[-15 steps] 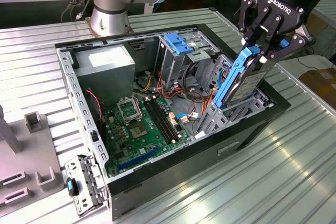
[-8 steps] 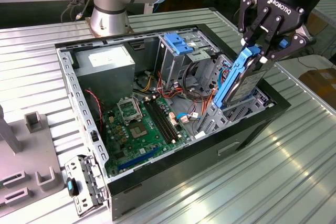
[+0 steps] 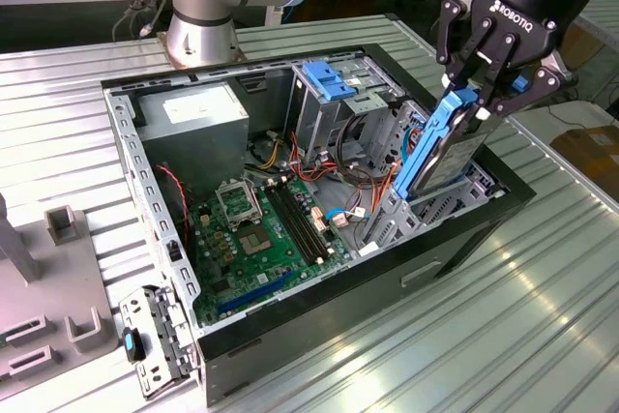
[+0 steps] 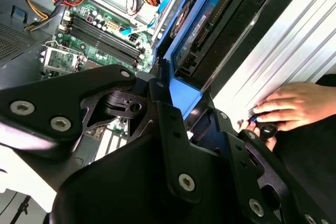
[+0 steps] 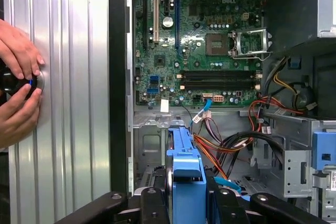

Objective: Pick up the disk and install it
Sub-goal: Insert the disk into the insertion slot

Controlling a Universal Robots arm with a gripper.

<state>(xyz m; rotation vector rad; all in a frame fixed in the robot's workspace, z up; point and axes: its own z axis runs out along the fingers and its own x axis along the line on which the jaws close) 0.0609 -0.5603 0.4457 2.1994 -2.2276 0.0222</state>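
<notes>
The gripper (image 3: 486, 94) has its 2 fingers clamped on the upper end of the disk (image 3: 450, 150), which stands tilted with its lower end in the drive bay of the open computer case (image 3: 290, 321), toward the exterior view's right. The green motherboard (image 3: 266, 234) lies on the case floor; a person's hand (image 4: 289, 109) rests on the ribbed metal table (image 3: 503, 336) beside the case

Bright, even light in all views, no hard shadows. Strong glare on ribbed table (image 4: 294, 35), near white in second wrist view. Soft shade inside case (image 3: 135, 171) below walls. Near-black, underexposed gripper (image 4: 181, 95) there. Vivid, saturated blue on disk (image 3: 440, 142).
</notes>
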